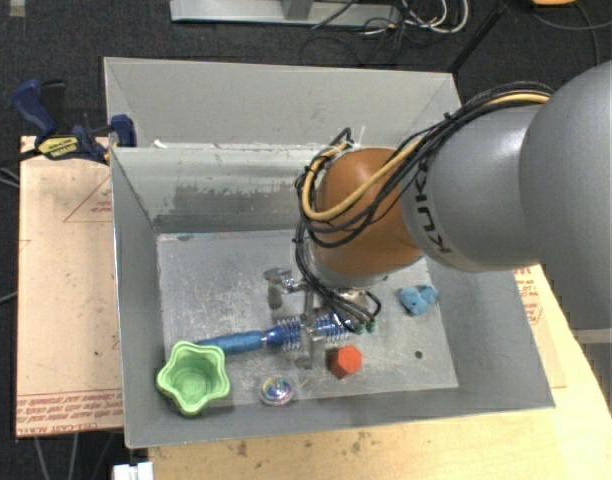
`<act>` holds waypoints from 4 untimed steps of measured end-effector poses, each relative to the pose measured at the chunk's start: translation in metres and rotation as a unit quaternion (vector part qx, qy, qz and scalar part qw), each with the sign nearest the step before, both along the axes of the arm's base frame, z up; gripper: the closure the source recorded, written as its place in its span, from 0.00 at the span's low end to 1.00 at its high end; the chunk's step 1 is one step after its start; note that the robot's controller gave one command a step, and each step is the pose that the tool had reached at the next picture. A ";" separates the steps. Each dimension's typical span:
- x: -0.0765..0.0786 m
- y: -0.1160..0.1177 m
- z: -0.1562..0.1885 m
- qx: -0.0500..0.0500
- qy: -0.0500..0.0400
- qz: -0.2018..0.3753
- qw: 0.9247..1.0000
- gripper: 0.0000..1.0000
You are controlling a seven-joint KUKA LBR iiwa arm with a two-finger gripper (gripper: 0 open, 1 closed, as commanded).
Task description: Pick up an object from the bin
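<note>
The arm's orange wrist cover (361,218) is sitting closest to my camera, hanging the gripper (308,336) low over the ribbed end of a blue-handled tool (236,343). Its handle is running away from the gripper toward a green flower-shaped cup (194,376). I am judging this the grasp step; clenched or released, I cannot tell. A red block (344,360) is lying just beside the gripper, so the next move is calling for a clean close, then a straight lift.

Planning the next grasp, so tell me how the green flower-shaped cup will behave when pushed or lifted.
The green flower-shaped cup looks like moulded plastic, so it is probably stiff and light. Standing mouth-up and squat, it should slide rather than tip. Its lobed wall would likely stop it rolling far.
</note>
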State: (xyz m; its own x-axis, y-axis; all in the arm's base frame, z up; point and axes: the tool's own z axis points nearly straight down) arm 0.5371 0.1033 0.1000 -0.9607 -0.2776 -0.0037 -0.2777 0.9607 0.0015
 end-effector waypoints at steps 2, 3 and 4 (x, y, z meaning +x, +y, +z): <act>-0.009 -0.006 -0.031 0.000 0.002 0.042 0.999 0.00; -0.009 -0.007 -0.032 0.000 0.002 0.042 0.999 1.00; -0.008 -0.006 0.008 0.000 -0.001 0.041 0.999 1.00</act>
